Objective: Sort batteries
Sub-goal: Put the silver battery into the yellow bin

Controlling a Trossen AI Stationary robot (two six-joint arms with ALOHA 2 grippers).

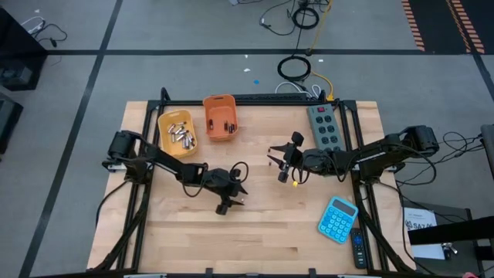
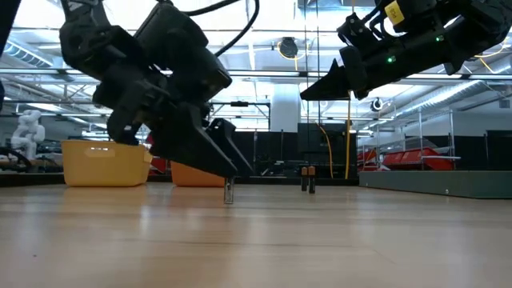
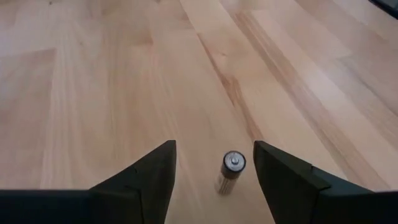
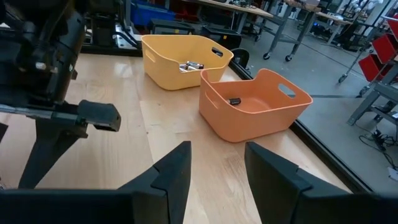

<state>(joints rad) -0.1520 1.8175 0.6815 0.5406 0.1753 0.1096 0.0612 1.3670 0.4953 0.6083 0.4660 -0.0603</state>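
Observation:
One small battery (image 3: 231, 172) stands upright on the wood on its lower end, also visible in the low view as the battery (image 2: 229, 191). My left gripper (image 3: 213, 152) is open and low over the table's middle (image 1: 230, 201), with one finger on either side of this battery and a gap to each. Two more dark batteries (image 2: 307, 183) stand farther off. The yellow bin (image 1: 177, 131) holds several silvery batteries (image 4: 189, 65); the orange bin (image 1: 220, 117) holds several dark ones (image 4: 234, 101). My right gripper (image 1: 278, 160) is open and raised above the table (image 2: 322, 86).
A grey power strip (image 1: 324, 126) lies at the far right of the table. The blue calculator (image 1: 338, 218) and a dark remote (image 1: 359, 248) lie at the near right. Both bins sit at the far edge, left of centre. Bare wood lies along the near side (image 1: 255, 239).

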